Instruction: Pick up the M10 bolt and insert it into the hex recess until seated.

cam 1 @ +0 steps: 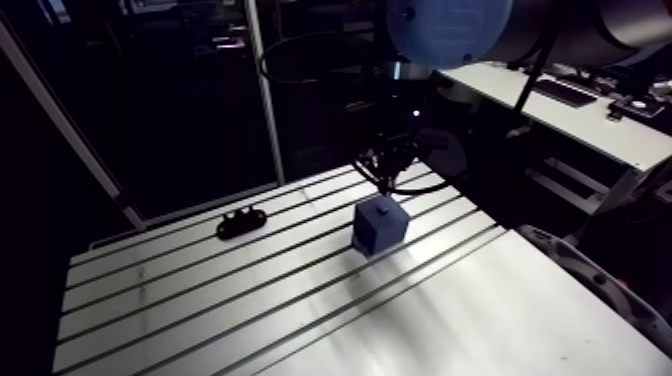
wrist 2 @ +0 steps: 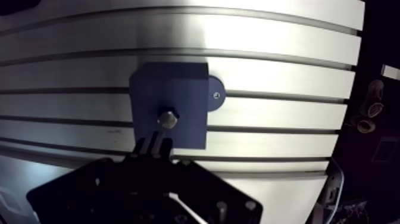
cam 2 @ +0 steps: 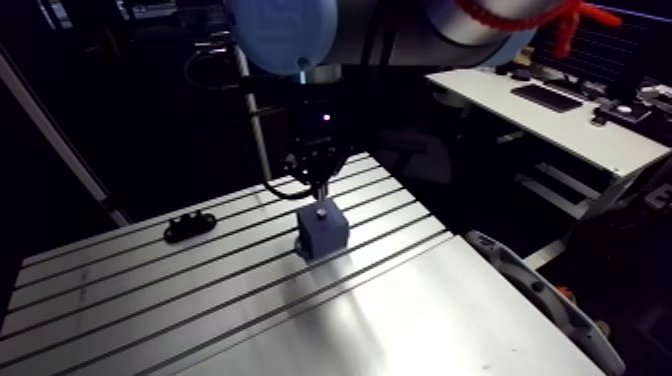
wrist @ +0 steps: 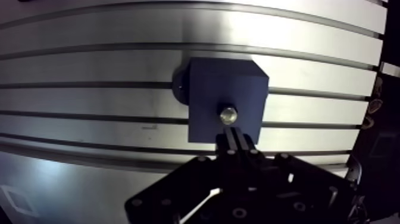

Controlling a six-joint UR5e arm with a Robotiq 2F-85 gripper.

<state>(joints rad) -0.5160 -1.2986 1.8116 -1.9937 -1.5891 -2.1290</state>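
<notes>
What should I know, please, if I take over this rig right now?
Claw: shut, holding nothing, just above the blue block.
M10 bolt: in the block's top face, head showing; the block stands on the slotted table.
Done: pick and insertion, apparently.
Left: confirm the bolt is fully seated, which these views cannot settle, then lift clear.

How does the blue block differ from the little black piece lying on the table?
The blue block stands tall and boxy; the black piece lies low and long. The blue block has a bolt in its top face; the black piece holds nothing that shows. Both sit on the slotted table, apart.
</notes>
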